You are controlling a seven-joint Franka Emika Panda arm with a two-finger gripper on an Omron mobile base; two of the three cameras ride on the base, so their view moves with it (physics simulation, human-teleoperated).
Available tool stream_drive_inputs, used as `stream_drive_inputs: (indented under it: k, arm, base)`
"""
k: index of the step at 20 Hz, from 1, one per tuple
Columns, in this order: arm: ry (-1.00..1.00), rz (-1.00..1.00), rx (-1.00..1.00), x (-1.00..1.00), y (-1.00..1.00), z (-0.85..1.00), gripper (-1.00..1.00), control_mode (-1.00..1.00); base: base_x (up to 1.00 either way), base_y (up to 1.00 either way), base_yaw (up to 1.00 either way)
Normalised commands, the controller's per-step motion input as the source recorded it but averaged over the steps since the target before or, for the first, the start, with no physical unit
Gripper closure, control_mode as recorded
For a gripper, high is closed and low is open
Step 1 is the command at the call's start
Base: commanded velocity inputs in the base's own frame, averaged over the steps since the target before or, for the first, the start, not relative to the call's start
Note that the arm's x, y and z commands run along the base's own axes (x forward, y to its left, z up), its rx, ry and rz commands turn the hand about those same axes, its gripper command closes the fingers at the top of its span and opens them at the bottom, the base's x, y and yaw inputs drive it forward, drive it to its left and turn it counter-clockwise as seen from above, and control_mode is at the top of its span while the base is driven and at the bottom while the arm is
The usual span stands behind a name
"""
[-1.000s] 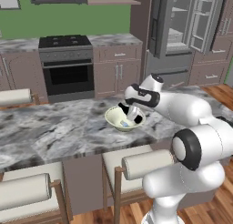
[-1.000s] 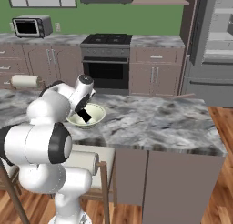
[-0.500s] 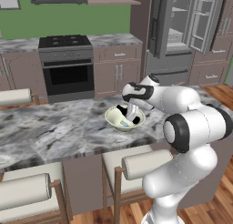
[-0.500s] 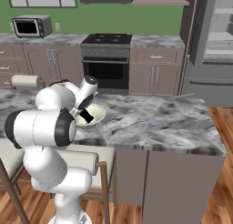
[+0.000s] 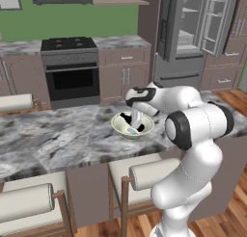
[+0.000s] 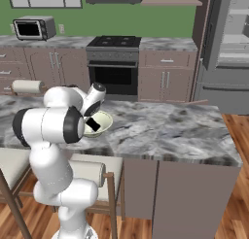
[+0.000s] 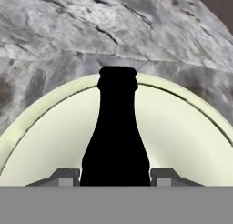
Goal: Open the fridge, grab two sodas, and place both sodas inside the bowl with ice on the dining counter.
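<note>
Gripper (image 7: 115, 173) clamps the soda (image 7: 116, 136) — its long axis pointing away, neck over the bowl (image 7: 191, 127); release drops it in.

A home kitchen, rendered. Beyond the jaws, against a green wall (image 5: 106, 19), sits a black stove (image 6: 114, 63) with its oven door below, flanked by brown cabinets (image 6: 165, 82) under marbled worktops. A toaster oven (image 6: 33, 28) stands far to the stove's side. The tall steel fridge (image 5: 193, 33) stands with its doors swung open, shelves showing. Under the jaws runs a long marbled island bench (image 6: 170, 131) with cushioned wooden stools (image 5: 140, 176) along its near side, over wood-plank flooring (image 6: 233, 199).
</note>
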Motion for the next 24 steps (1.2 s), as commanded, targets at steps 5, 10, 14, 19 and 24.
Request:
stream_drive_inputs:
  k: [5,10,14,19,24]
  arm:
    - [0.03,0.05,-0.01,0.23,0.13,-0.24,1.0,-1.0]
    - [0.0,0.05,0.0,0.31,0.01,-0.11,1.0,-1.0]
    - [0.0,0.05,0.0,0.34,0.0,-0.08,1.0,-1.0]
    - [0.0,0.05,0.0,0.15,0.0,-0.16,1.0,-1.0]
    - [0.0,0.06,-0.01,-0.11,0.0,-0.2,-1.0,-1.0]
  base:
    - [0.0,0.0,0.0]
    - [0.0,0.0,0.0]
    - [0.0,0.0,0.0]
    - [0.0,0.0,0.0]
    - [0.0,0.0,0.0]
